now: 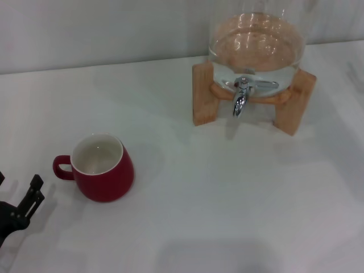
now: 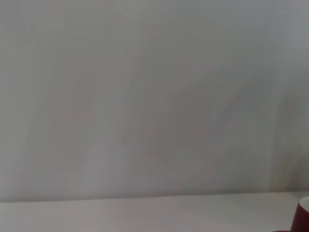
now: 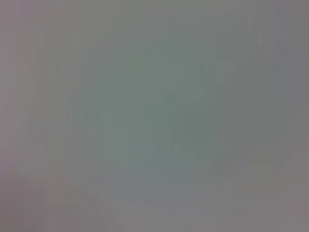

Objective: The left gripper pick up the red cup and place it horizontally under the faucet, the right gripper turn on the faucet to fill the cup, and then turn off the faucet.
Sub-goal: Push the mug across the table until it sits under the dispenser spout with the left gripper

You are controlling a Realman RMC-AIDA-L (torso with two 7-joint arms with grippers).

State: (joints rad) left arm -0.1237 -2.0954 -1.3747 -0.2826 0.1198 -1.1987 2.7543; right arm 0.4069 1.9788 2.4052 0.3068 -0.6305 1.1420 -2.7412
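Note:
The red cup stands upright on the white table at the left, white inside showing, its loop handle pointing left. A sliver of it shows in the left wrist view. My left gripper is low at the table's left front corner, to the left of the cup and apart from it, open and empty. The faucet is a chrome tap with its spout pointing down, on the front of the clear glass jar at the back right. Nothing stands under it. My right gripper is out of view; the right wrist view shows only blank grey.
The jar holds water and rests on a wooden stand with two front legs. A white wall runs behind the white table.

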